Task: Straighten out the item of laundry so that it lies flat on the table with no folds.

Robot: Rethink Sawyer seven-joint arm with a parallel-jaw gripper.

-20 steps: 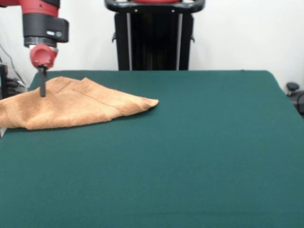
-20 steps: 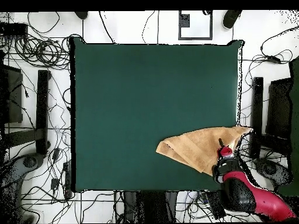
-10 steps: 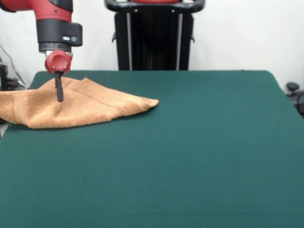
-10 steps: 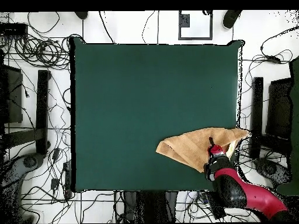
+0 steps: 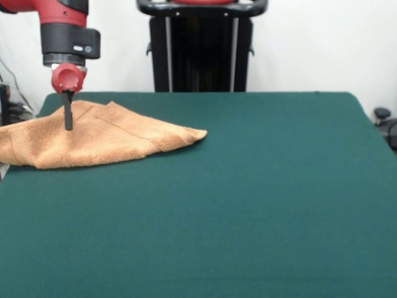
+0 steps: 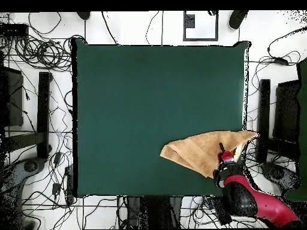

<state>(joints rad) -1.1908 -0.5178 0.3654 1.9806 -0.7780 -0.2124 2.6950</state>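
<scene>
The orange-tan towel lies folded in a rough triangle at the table's far left corner in the front view, its left end reaching past the table edge. In the overhead view the towel is at the lower right, one corner over the right edge. The gripper points straight down from the red arm, its tip pressed into the towel's raised upper fold, and looks shut on the cloth. The gripper also shows in the overhead view. The dark green table is far bigger than the towel.
The robot's black pedestal stands behind the table's far edge. In the overhead view, tangled cables and black stands surround the table on the floor.
The gripper first moved right in the front view, then back left and slightly up. The towel's left part shifted with it.
</scene>
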